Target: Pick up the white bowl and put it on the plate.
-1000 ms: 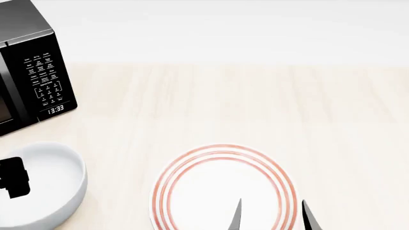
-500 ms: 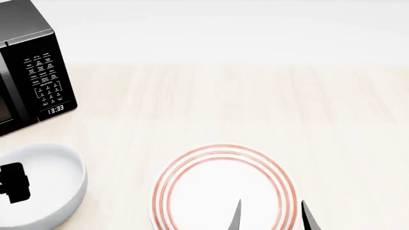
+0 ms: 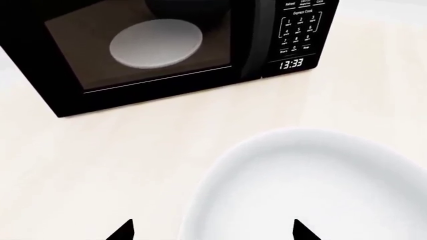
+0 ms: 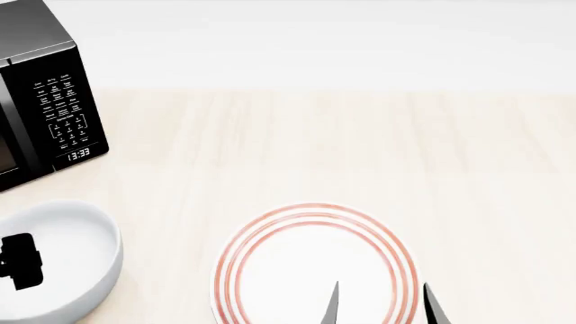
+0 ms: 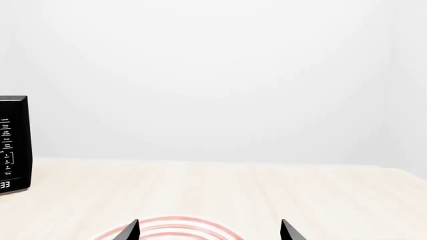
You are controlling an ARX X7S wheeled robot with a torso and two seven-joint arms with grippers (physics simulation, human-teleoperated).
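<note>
The white bowl (image 4: 63,260), deep and glossy, sits at the head view's lower left, the left gripper (image 3: 212,231) spread wide over its rim. Lower centre, the right gripper (image 4: 380,305) hangs open above the flat red-ringed plate (image 4: 315,264). A boxy black microwave (image 4: 40,94) stands upper left.

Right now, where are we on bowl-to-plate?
Done: nothing placed. The white bowl sits on the table left of the plate, which carries nothing. In hand: the left gripper is over the bowl with jaws apart, straddling its near rim, not closed on it. The right gripper hangs open above the plate. Left: grasp, lift, carry right, set down on the plate.
</note>
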